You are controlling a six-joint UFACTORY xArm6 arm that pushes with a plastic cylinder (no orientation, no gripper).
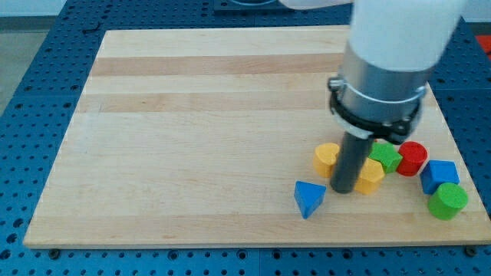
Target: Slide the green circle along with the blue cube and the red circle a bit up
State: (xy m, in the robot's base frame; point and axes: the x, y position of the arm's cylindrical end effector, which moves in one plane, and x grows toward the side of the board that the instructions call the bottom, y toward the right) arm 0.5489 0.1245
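Note:
The green circle (448, 201) lies at the view's lower right, near the board's right edge. The blue cube (439, 175) touches it just above and to the left. The red circle (412, 158) sits up-left of the blue cube. My tip (344, 189) is at the end of the dark rod, left of this group, between two yellow blocks. It stands well to the left of the green circle and touches none of the three task blocks.
A green star-like block (387, 156) lies left of the red circle. A yellow block (326, 159) is left of the rod and another yellow block (372, 176) right of it. A blue triangle (309, 198) lies lower left. The wooden board (192, 115) ends just right of the green circle.

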